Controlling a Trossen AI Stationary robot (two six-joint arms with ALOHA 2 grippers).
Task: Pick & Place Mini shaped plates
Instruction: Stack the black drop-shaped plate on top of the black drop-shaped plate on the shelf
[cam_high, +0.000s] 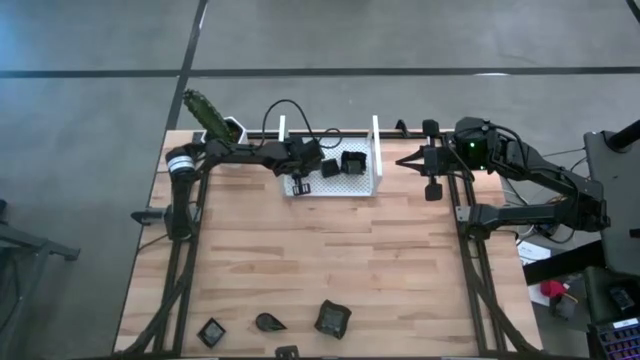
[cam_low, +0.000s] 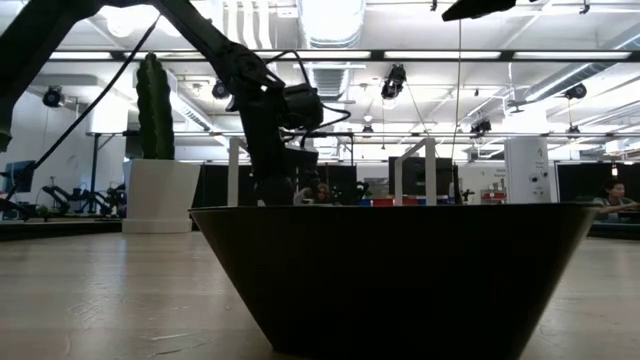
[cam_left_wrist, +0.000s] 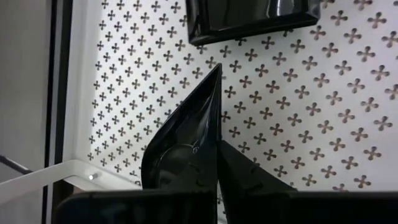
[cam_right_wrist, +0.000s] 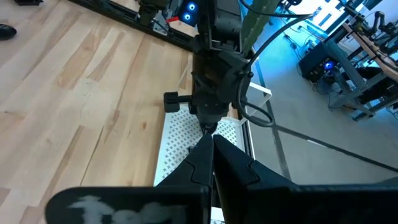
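Wooden slats make up your table (cam_high: 330, 260), with the white perforated tray (cam_high: 372, 150) at its far edge and a cactus pot (cam_high: 232, 128) just beside the tray's left end.

Your left gripper (cam_high: 302, 180) is down inside the tray at its left part. In the left wrist view its fingers (cam_left_wrist: 245, 171) are pinched on a teardrop plate (cam_left_wrist: 186, 140), whose pointed tip hangs just above the perforated floor. A square plate (cam_left_wrist: 249, 15) lies on the tray floor a little beyond that tip. From above you can see more dark plates in the tray, near its middle (cam_high: 353, 160).

Four more plates sit along the near edge of the table, well apart from the tray: a square one (cam_high: 211, 332), a leaf-shaped one (cam_high: 268, 322), a larger square one (cam_high: 332, 318) and one partly cut off by the frame (cam_high: 287, 351).

Your right gripper (cam_high: 408, 160) waits just right of the tray, fingers pressed together with nothing between them.
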